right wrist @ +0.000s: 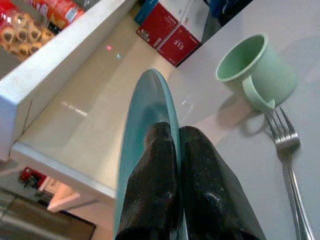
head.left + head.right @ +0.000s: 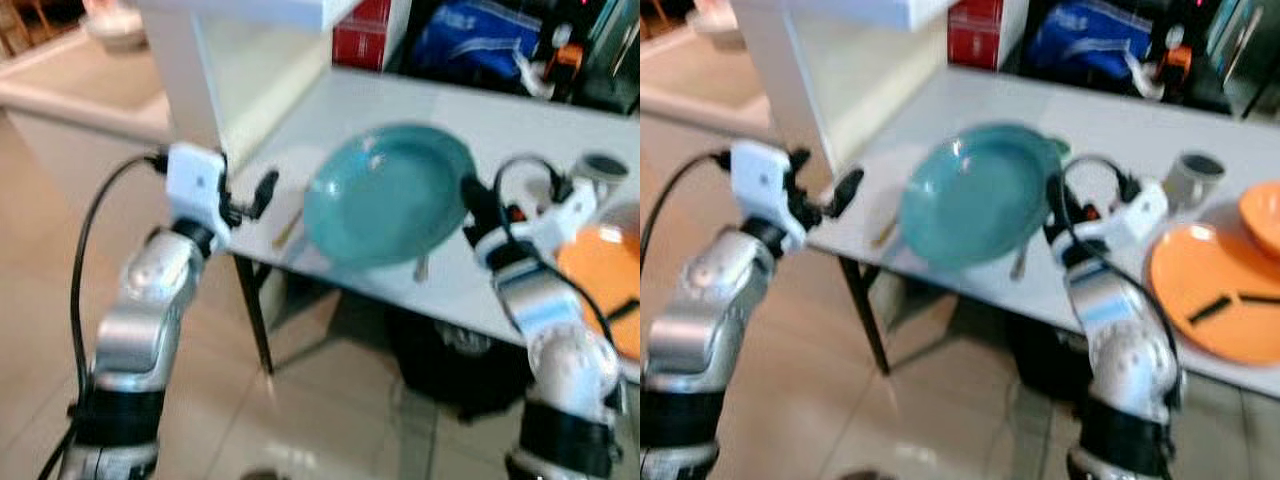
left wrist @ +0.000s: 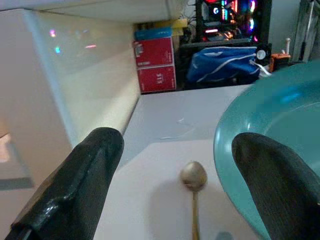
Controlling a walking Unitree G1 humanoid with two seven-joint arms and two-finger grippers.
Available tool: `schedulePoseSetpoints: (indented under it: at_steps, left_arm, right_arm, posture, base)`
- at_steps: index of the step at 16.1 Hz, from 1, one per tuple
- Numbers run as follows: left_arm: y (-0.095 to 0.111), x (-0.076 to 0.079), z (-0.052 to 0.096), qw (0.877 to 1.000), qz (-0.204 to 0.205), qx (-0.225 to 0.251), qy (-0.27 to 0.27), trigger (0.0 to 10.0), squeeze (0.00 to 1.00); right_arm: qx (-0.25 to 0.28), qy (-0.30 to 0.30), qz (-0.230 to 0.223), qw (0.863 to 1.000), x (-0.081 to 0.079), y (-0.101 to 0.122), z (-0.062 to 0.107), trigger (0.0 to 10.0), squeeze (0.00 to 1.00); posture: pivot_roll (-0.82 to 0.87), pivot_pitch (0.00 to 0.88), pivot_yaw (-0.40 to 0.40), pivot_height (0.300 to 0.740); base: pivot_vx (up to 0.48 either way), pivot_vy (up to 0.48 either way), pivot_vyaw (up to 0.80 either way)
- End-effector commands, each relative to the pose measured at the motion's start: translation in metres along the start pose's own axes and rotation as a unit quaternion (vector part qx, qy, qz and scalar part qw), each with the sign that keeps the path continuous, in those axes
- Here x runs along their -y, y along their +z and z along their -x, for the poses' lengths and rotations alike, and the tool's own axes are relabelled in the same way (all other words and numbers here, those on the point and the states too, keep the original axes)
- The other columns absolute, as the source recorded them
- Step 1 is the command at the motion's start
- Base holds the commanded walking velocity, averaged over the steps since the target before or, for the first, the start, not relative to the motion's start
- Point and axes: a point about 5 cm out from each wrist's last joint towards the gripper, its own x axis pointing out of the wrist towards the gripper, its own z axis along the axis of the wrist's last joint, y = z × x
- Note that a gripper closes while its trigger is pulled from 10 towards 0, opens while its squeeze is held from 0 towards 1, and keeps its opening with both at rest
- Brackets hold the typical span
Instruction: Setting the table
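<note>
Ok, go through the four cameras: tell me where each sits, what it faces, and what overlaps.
Left eye view: on the head, looking down at the white table and teal plate; both silver arms show.
Right eye view: same head, same scene, with more of the orange plate.
Left wrist view: along the open left hand, toward a gold spoon and the plate's edge.
Right wrist view: along the right hand, pinching the teal plate's rim; green mug and fork beyond.
Shared: all four show the teal plate.

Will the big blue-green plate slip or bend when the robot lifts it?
The plate probably stays stiff: its rim looks hard and keeps its round shape. It may slip, since the right pincer pinches just one edge and it looks glossy. Held tilted above the table, it could swing.
</note>
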Motion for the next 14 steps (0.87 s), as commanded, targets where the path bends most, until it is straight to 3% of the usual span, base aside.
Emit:
schedulePoseSetpoints:
  at_steps: [1,5,9,11,13,14]
  left_arm:
    - [0.001,0.011,0.000,1.000,0.009,0.003,-0.025,10.0,0.00]
    - [0.003,0.012,0.003,0.998,0.006,0.010,-0.056,10.0,0.00]
    - [-0.006,0.002,0.011,0.997,-0.009,-0.025,-0.072,10.0,0.00]
    - [-0.014,0.006,0.021,0.993,-0.005,-0.048,-0.110,10.0,0.00]
    - [-0.020,0.017,0.040,0.980,0.012,-0.075,-0.185,10.0,0.00]
    - [-0.021,0.021,0.046,0.975,0.019,-0.083,-0.207,10.0,0.00]
  right_arm:
    - [0.026,-0.004,-0.006,1.000,0.003,0.016,0.003,10.0,0.00]
    - [0.020,-0.001,-0.038,0.999,0.004,0.016,0.002,10.0,0.00]
    - [0.029,-0.033,-0.089,0.995,0.018,0.009,-0.004,10.0,0.00]
    - [0.024,-0.046,-0.127,0.991,0.028,0.001,-0.010,10.0,0.00]
    - [0.012,-0.047,-0.177,0.983,0.039,-0.014,-0.021,10.0,0.00]
    - [0.004,-0.051,-0.181,0.982,0.044,-0.021,-0.028,10.0,0.00]
  posture:
    - [0.07,0.060,0.007,0.740]
    - [0.06,0.067,0.014,0.740]
    - [0.06,0.074,0.008,0.740]
    - [0.06,0.078,0.000,0.740]
    - [0.08,0.084,-0.015,0.740]
    - [0.09,0.090,-0.020,0.740]
  base:
    - [0.000,0.000,0.00]
    - [0.000,0.000,0.00]
    - [0.000,0.000,0.00]
    - [0.000,0.000,0.00]
    - [0.000,0.000,0.00]
    - [0.000,0.000,0.00]
